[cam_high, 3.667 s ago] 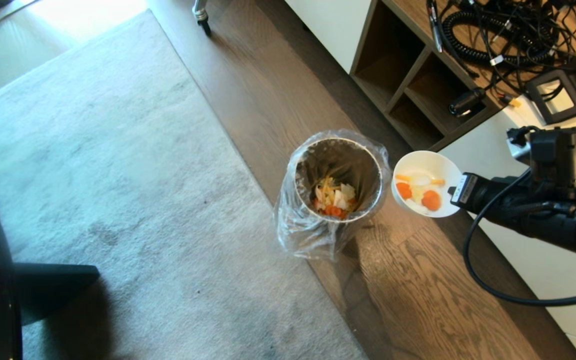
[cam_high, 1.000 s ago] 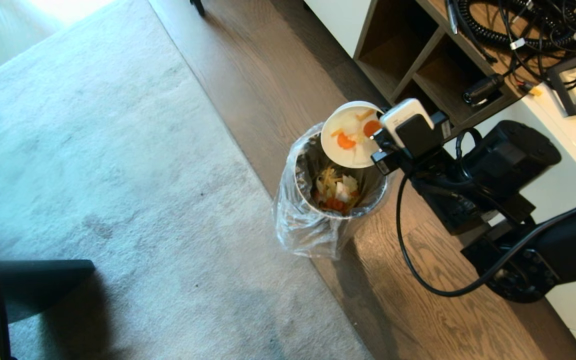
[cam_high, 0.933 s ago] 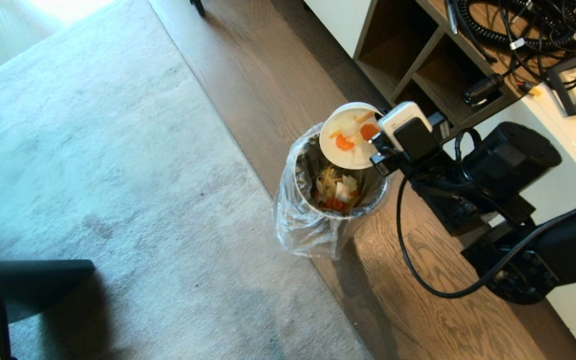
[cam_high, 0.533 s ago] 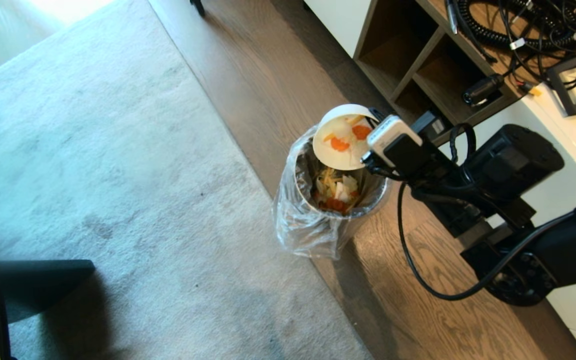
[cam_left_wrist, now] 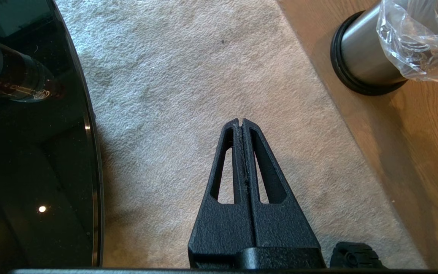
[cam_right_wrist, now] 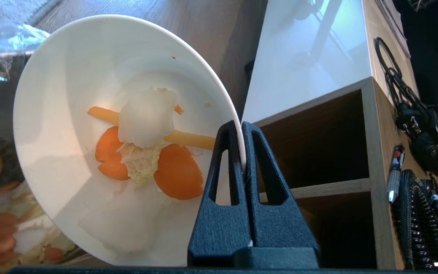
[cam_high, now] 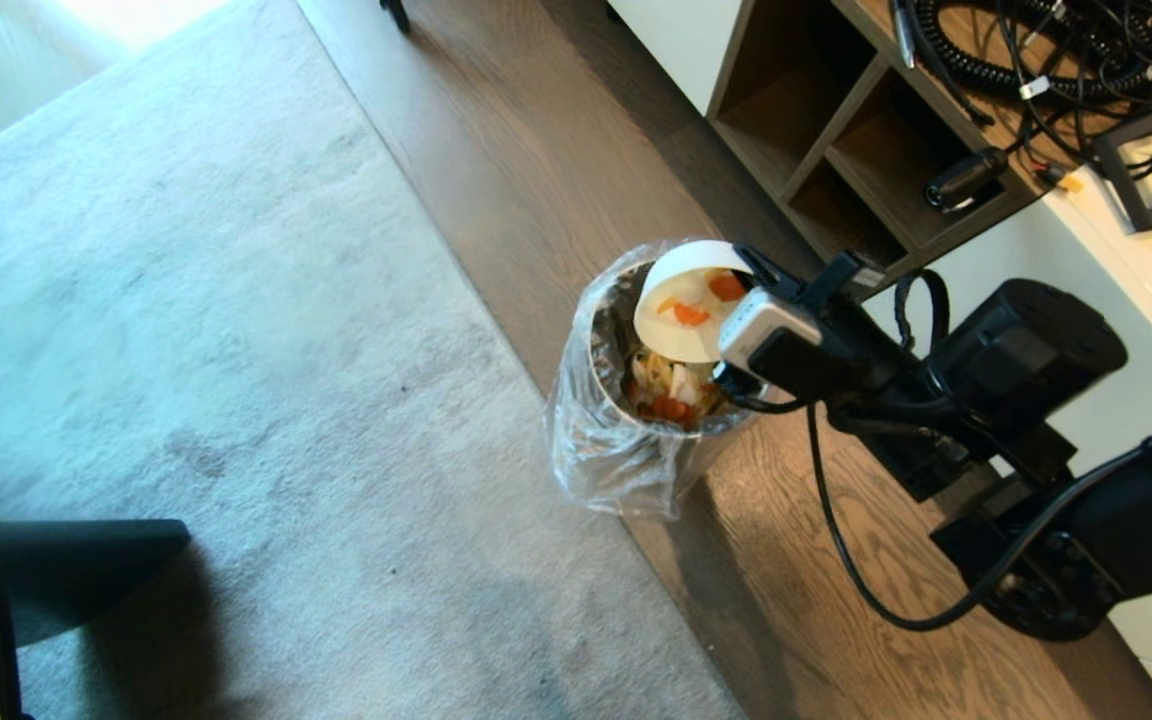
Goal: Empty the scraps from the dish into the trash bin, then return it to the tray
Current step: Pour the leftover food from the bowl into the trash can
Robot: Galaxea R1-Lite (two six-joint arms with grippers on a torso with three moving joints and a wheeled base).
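Step in hand: I judged this as the tipping stage; the scraps had not yet left the dish.
Right gripper (cam_right_wrist: 242, 125): I had it clamped on the near right rim of the dish, one finger inside the wall and one outside.
Dish (cam_high: 681, 300): a white bowl, held tilted steeply over the far right part of the trash bin's mouth, its open side facing left and down toward the bin.
Scraps (cam_right_wrist: 146, 148): orange slices, a pale yellow strip and a white lump, clinging near the bowl's bottom despite the tilt.
Trash bin (cam_high: 636, 440): a metal cylinder lined with a clear bag, standing on the wood floor at the edge of a grey rug (cam_high: 186, 330), with similar food already lying inside.
Left gripper (cam_left_wrist: 242, 123): fingers pressed together and holding nothing, parked low over the rug to the bin's left.
Tray: not visible in any view.
Next move, my judgement: roll the wrist further so the bowl's mouth points down, keeping its rim above the bin's opening so nothing lands on the floor.
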